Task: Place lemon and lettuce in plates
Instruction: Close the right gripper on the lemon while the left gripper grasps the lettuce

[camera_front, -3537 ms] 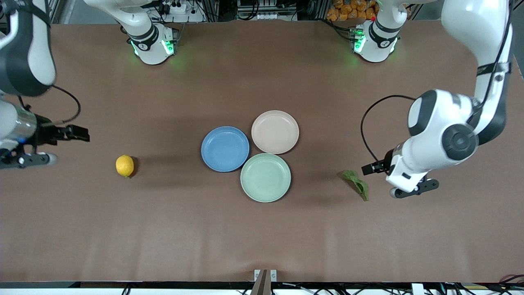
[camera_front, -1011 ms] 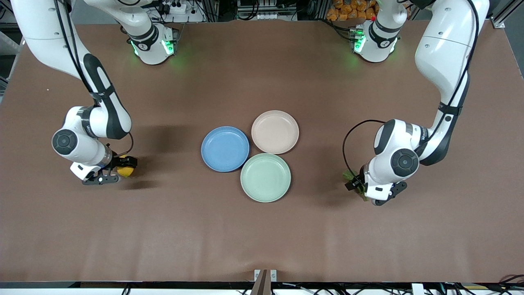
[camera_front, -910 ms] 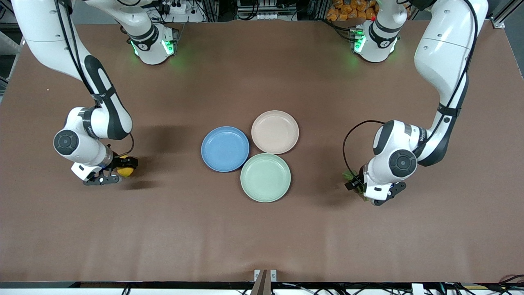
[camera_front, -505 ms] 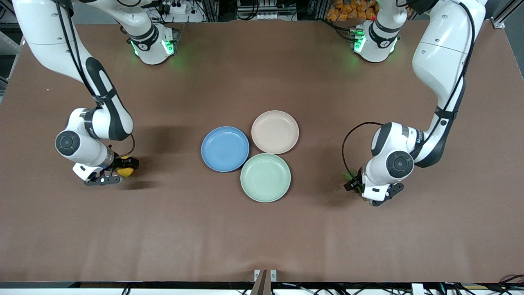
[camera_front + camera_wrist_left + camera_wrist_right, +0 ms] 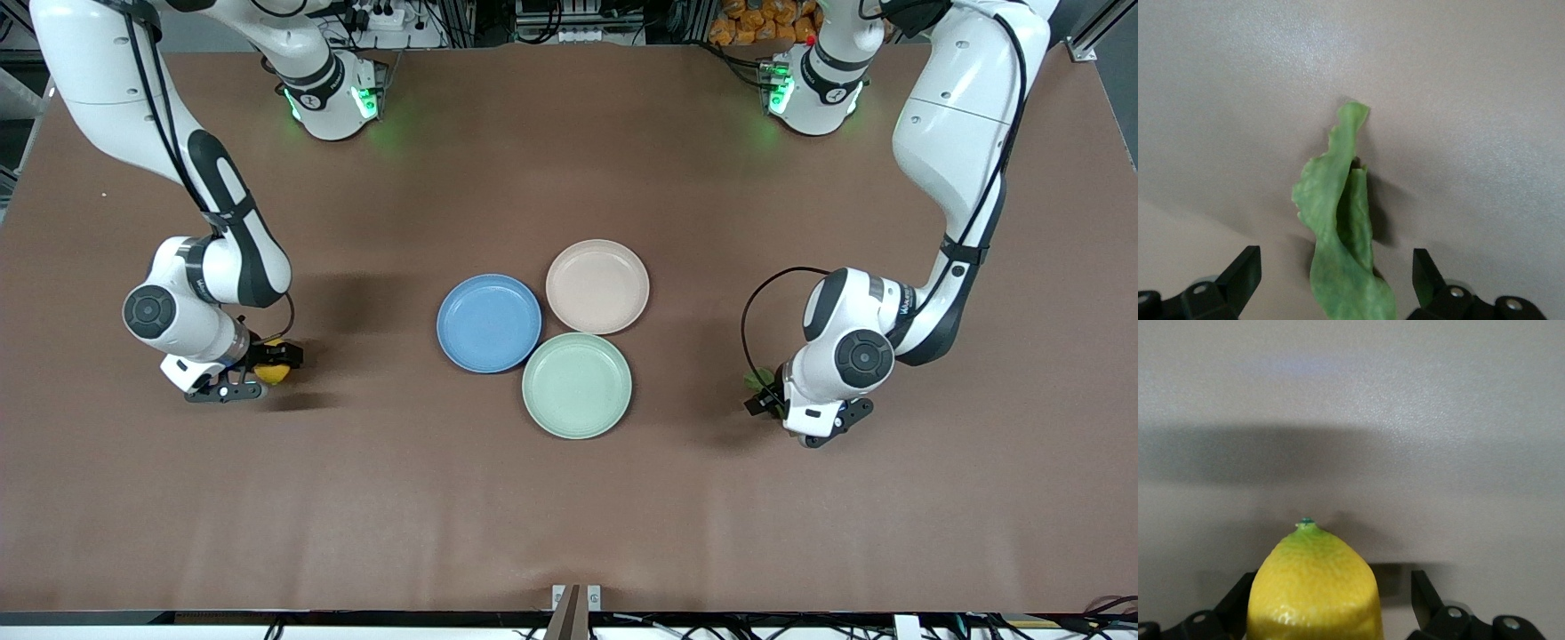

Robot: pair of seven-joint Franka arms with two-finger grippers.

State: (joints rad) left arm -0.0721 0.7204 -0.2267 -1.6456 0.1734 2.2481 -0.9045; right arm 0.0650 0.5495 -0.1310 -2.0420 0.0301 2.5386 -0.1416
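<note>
straddling the lemon (image 5: pixel 1313 587) on the table toward the right arm's end, right gripper (image 5: pixel 1331 613) spread wide, left gripper (image 5: pixel 1335 283) likewise wide around the lettuce (image 5: pixel 1341 247) toward the left arm's end, blue plate (image 5: pixel 489 323) and beige-pink plate (image 5: pixel 597 286) mid-table, no legible writing

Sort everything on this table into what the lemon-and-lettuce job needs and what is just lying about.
Needed: lemon between the open right gripper fingers; lettuce between the open left gripper fingers; blue plate; beige-pink plate.

Lying about: mint-green plate.
</note>
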